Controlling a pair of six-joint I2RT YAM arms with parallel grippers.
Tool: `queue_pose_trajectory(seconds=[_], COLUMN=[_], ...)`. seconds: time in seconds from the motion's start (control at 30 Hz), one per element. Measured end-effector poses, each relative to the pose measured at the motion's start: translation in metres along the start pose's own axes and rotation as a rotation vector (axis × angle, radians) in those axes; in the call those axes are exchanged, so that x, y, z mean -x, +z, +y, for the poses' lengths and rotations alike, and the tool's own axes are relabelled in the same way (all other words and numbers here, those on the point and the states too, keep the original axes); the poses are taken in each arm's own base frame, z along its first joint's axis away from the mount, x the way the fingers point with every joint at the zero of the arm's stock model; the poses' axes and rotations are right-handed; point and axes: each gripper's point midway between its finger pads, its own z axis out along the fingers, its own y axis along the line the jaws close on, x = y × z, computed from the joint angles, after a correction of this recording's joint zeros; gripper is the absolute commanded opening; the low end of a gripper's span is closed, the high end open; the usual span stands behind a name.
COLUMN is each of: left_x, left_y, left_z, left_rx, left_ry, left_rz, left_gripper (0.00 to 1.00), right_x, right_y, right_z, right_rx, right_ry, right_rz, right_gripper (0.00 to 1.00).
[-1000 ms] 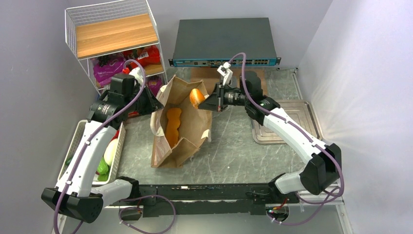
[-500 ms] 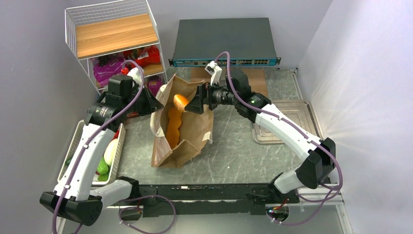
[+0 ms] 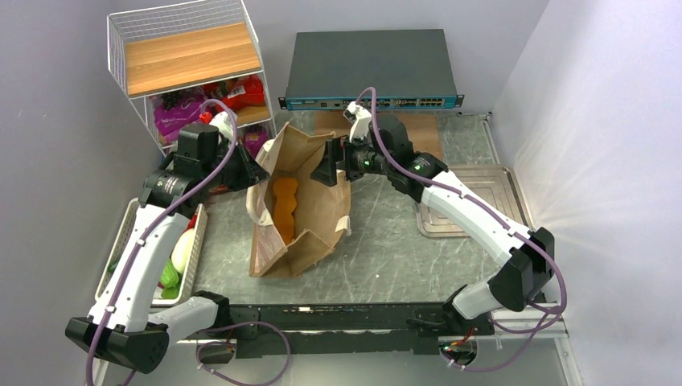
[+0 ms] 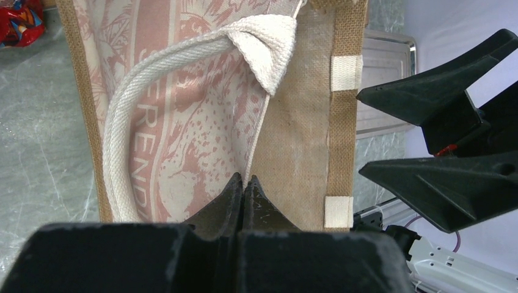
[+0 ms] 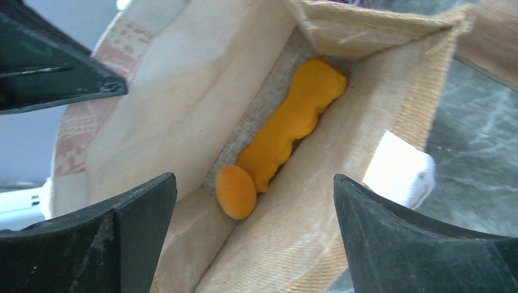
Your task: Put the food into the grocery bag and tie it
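Grey marbled tabletop (image 3: 386, 249), grocery bag (image 3: 310, 233) mid-table with orange food pieces (image 5: 287, 131) already inside. Left gripper (image 4: 244, 183) is pinched on the bag's rim at 10 o'clock, and the right gripper (image 5: 253, 189) hangs wide apart over the mouth. Bag looks light and floppy, so I'd grab the cream handles (image 4: 140, 67) for tying.

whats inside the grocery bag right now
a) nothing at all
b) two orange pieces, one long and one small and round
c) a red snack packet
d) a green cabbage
b: the right wrist view looks down into the open grocery bag, where a long orange piece lies on the bottom with a small round orange piece at its end; nothing green or red shows inside.
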Motion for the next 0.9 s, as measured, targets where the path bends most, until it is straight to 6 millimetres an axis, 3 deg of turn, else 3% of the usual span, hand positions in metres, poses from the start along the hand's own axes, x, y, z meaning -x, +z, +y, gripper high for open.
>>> queue_pose_trajectory(seconds=[0.53, 0.77, 0.9], left_x=[0.000, 0.000, 0.000], left_y=[0.000, 0.001, 0.000], left_z=[0.000, 0.000, 0.000], left_rx=[0.000, 0.001, 0.000], left_ry=[0.000, -0.005, -0.007], left_rz=[0.000, 0.002, 0.001], left_gripper=[0.00, 0.00, 0.00], right_x=[-0.002, -0.039, -0.048], right_y=[-0.027, -0.024, -0.021], right_z=[-0.045, -0.059, -0.063], right_rx=[-0.294, -0.334, -0.350], right_ry=[0.120, 0.203, 0.224], right_rz=[-0.058, 0.008, 0.040], right_gripper=[1.00, 1.00, 0.97])
